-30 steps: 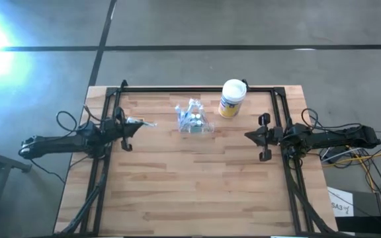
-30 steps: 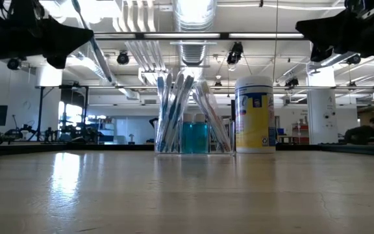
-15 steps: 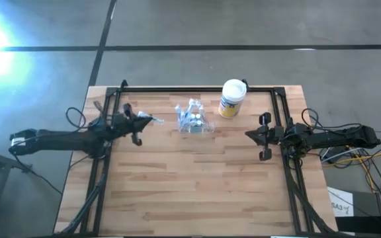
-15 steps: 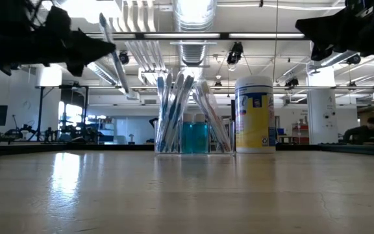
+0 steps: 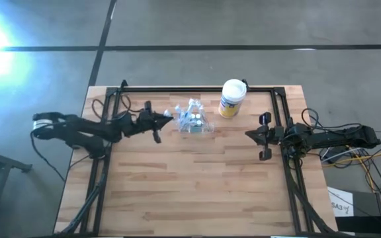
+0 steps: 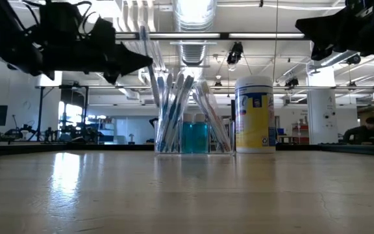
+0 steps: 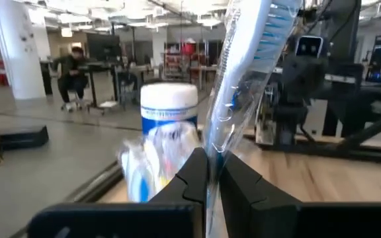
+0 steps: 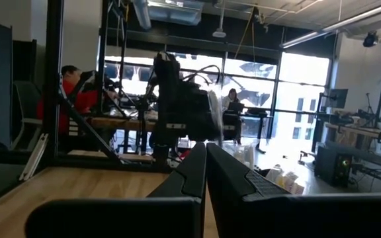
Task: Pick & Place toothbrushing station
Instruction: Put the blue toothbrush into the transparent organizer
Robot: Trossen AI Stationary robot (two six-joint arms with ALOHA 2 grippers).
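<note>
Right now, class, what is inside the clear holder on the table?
The clear holder contains upright wrapped toothbrushes leaning outward and white-capped bottles of blue liquid low in the middle. What the liquid is cannot be told; its floor is hidden.

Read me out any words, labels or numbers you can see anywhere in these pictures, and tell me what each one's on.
"SA3": on a white sheet at the high view's lower right; the mark after it is too small to read.
Canister: its yellow label carries print, too blurred to read.
Wrapped toothbrush held in the left gripper: any print on the wrapper is unreadable.
</note>
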